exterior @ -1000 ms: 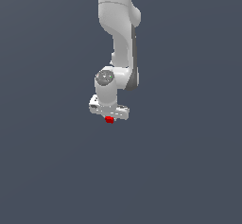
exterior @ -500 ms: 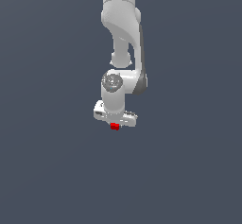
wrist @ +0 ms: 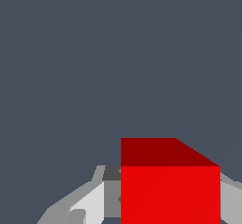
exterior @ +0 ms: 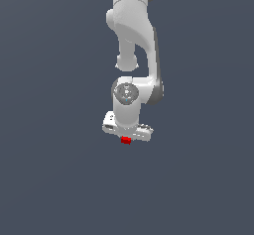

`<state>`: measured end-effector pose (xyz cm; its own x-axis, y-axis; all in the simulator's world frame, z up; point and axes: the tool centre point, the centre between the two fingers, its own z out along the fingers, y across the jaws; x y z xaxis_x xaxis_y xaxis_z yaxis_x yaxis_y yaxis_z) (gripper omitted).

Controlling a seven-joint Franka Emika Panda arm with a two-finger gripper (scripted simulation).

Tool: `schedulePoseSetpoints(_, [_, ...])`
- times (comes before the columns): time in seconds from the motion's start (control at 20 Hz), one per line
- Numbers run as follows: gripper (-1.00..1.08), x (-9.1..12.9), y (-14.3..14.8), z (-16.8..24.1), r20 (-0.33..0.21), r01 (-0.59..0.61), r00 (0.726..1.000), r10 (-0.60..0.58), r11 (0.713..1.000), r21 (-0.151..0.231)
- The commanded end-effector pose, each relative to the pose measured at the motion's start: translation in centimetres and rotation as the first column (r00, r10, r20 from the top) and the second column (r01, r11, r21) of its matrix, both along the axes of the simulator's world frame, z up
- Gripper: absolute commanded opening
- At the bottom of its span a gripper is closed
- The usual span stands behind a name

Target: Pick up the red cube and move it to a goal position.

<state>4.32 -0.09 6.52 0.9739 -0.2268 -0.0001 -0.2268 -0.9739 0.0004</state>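
The red cube (exterior: 126, 140) is a tiny bright red block held just under the white hand of my arm, in the middle of the exterior view. My gripper (exterior: 126, 140) is shut on it, and the cube is much narrower than the hand. In the wrist view the red cube (wrist: 170, 190) fills the near part of the picture between my grey fingers (wrist: 90, 202), with its darker upper face showing. No goal marker shows in either view.
The white arm (exterior: 131, 40) reaches down from the top of the exterior view. A plain dark grey-blue background surrounds it in both views, with no other objects showing.
My arm has moved toward the exterior view's right and a little lower, carrying the red cube with it. The grip on the cube has not changed.
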Motion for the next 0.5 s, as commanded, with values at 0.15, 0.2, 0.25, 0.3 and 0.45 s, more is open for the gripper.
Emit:
schedulePoseSetpoints(0.15, [-1.00,1.22,0.63,0.43,0.000,0.001,1.000,-0.001,1.000,0.000])
schedulePoseSetpoints(0.2, [-1.00,1.33,0.68,0.47,0.000,0.001,1.000,-0.001,1.000,0.000])
schedulePoseSetpoints(0.25, [-1.00,1.41,0.72,0.49,0.000,0.001,1.000,-0.001,1.000,0.000])
schedulePoseSetpoints(0.3, [-1.00,1.46,0.74,0.50,0.000,0.001,1.000,-0.001,1.000,0.000])
schedulePoseSetpoints(0.45, [-1.00,1.47,0.71,0.48,0.000,0.001,1.000,-0.001,1.000,0.000])
